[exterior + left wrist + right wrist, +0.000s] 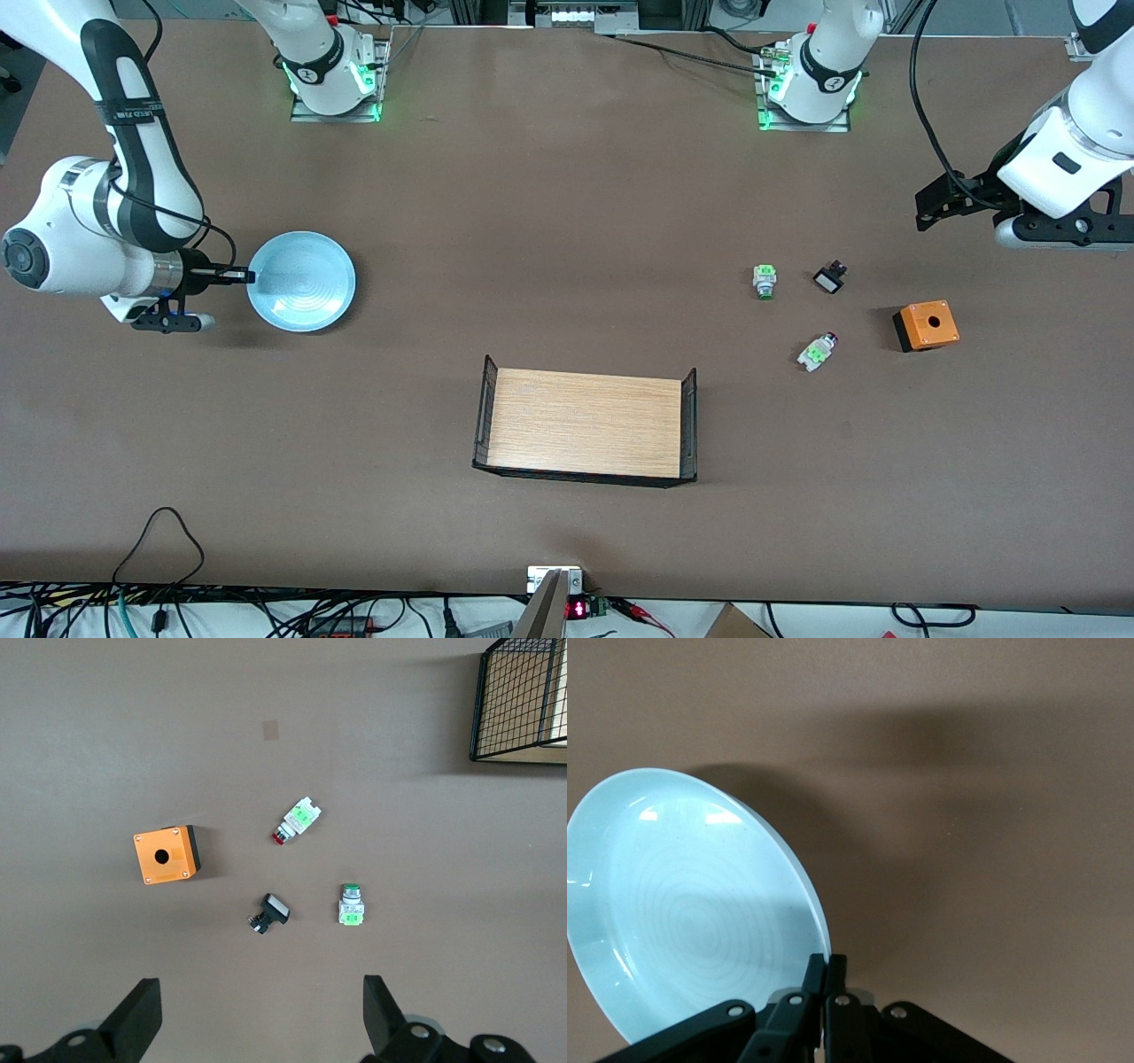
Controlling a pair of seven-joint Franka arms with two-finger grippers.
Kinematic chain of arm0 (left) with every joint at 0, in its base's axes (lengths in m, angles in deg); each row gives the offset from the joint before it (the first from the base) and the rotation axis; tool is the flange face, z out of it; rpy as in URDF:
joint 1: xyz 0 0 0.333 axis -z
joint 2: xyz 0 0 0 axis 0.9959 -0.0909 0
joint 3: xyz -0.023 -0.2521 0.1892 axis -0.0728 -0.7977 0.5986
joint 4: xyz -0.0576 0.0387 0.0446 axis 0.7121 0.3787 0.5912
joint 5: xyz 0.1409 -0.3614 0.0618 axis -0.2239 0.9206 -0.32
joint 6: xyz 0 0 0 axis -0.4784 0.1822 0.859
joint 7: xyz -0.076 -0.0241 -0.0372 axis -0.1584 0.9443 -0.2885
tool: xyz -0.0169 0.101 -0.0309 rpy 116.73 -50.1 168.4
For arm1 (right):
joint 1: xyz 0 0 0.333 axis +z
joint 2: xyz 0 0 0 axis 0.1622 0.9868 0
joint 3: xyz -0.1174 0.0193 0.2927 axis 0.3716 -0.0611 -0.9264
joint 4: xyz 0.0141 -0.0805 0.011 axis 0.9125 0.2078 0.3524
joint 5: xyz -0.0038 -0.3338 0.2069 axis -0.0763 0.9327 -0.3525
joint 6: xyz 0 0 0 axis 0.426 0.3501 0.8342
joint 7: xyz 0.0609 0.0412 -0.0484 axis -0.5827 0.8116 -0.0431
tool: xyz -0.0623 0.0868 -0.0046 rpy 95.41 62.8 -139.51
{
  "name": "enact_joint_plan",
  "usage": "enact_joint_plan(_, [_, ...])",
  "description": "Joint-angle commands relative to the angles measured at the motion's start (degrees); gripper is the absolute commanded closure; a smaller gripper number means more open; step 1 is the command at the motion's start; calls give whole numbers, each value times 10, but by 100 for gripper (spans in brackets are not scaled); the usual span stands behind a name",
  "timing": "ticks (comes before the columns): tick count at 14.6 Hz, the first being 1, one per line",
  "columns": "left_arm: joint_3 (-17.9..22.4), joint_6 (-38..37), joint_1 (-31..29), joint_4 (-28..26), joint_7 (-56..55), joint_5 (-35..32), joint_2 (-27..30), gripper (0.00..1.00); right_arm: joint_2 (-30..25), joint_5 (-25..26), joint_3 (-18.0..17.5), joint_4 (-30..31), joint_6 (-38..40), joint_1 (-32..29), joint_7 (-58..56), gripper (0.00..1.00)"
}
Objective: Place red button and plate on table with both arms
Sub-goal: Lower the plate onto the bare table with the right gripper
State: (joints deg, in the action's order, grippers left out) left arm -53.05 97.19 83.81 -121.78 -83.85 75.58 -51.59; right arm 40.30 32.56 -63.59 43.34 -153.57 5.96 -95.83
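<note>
Desk (567, 221) brown, spans whole view; wood-floored tray (586, 431) near front camera, empty

Plate (302, 281) at right arm's end, rim pinched edge-on between closed fingers of right gripper (241, 276); wrist view shows it tilted, shadow beneath, so likely off desk

Left gripper (261, 1014) hangs over left arm's end, fingers spread wide, empty

Red button (818, 351) lies on its side on desk, between green-capped part (765, 281) and orange box (927, 325), near black switch (829, 278)

Risk: thin rim grip may slip, plate drops; left may grab green-capped lookalike

Pale-blue plate (301, 281) seemingly tilted at the right arm's end; red button (818, 351) sideways on brown table (567, 221).
</note>
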Motion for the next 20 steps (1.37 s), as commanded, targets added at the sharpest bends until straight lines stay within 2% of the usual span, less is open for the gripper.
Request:
enact_joint_plan(1, [1, -16, -1, 19, 8, 1, -8, 0, -18, 6, -9, 40, -42, -16, -32, 100])
enact_joint_plan(7, [1, -16, -4, 19, 8, 1, -8, 0, -7, 2, -9, 80, -107, -38, -87, 100])
enact_joint_plan(12, [1, -15, -4, 19, 7, 1, -8, 0, 6, 1, -9, 78, -112, -48, -102, 100])
enact_joint_plan(13, [1, -15, -4, 19, 7, 1, -8, 0, 5, -5, -9, 71, -103, -47, -94, 58])
enact_joint_plan(14, [1, -15, -4, 19, 8, 1, -8, 0, 4, -6, -9, 67, -83, -47, -82, 1])
enact_joint_plan(17, [1, -15, -4, 19, 8, 1, -8, 0, -10, -17, -9, 31, -15, -45, -65, 0])
enact_joint_plan(20, [1, -15, -4, 19, 8, 1, -8, 0, -21, -22, -13, 1, 12, -27, -3, 0])
